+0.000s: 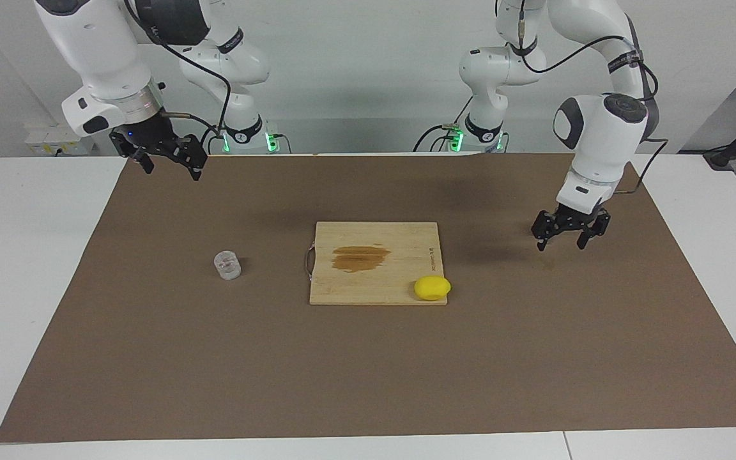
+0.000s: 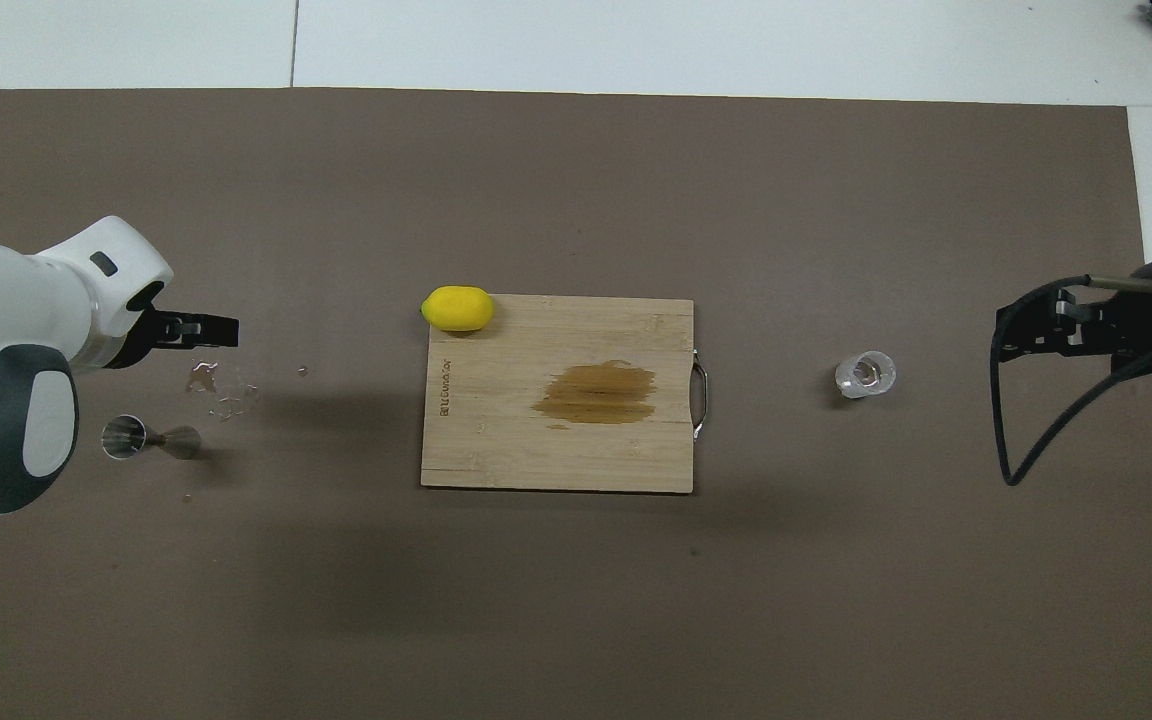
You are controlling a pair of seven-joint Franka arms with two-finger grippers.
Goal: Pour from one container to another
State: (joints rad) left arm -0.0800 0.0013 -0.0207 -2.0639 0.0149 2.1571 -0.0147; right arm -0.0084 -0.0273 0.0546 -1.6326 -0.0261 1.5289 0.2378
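In the facing view the left tool (image 1: 560,238) hides the jigger (image 2: 149,438).

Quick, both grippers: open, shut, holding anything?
Left gripper: open, empty, over the mat by the jigger.
Right gripper: open, empty, waiting.
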